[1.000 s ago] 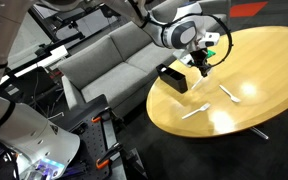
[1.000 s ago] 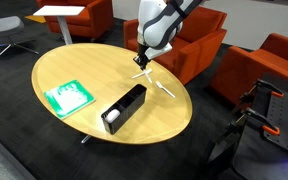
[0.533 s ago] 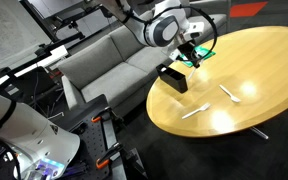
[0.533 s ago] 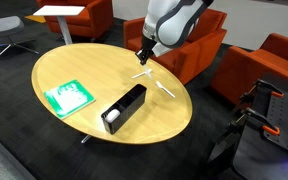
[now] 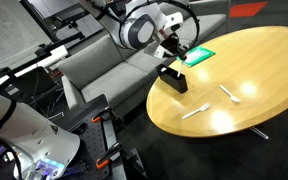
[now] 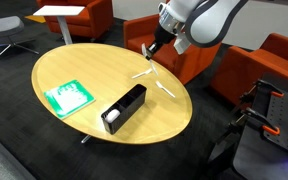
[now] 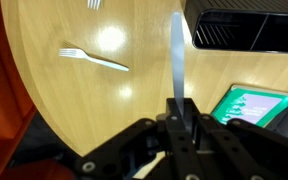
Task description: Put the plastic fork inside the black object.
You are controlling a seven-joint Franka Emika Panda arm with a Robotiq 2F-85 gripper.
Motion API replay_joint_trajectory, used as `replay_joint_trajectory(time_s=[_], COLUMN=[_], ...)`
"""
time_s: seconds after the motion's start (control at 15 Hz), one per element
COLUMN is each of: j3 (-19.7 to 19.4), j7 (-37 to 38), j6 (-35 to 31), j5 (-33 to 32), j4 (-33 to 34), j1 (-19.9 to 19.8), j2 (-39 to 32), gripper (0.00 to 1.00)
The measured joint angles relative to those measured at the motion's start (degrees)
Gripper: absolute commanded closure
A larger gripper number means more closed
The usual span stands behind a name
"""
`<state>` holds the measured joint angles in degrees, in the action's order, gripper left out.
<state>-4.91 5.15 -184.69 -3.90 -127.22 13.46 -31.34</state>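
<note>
One white utensil (image 7: 175,55) is pinched in the claw (image 7: 179,110); we carry it toward the black box (image 7: 246,30) before lowering.

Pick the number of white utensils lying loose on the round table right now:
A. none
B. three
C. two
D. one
C: one loose utensil and a second loose utensil lie on the table, while the third utensil is clamped in the gripper.
</note>
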Motion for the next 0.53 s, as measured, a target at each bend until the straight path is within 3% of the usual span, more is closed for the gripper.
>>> replay_joint_trajectory(time_s=[0.2, 0.4, 0.53], j3=[2.77, 11.55, 10.6], j7=[-4.0, -4.94, -4.99], j6=[-6.02, -7.06, -7.06], j5=[-1.0, -4.34, -3.91], j4=[-5.77, -8.35, -8.22], j1=[-0.41, -5.48, -4.96], j2=[3.47, 5.01, 4.82], gripper=[0.97, 0.89, 0.89])
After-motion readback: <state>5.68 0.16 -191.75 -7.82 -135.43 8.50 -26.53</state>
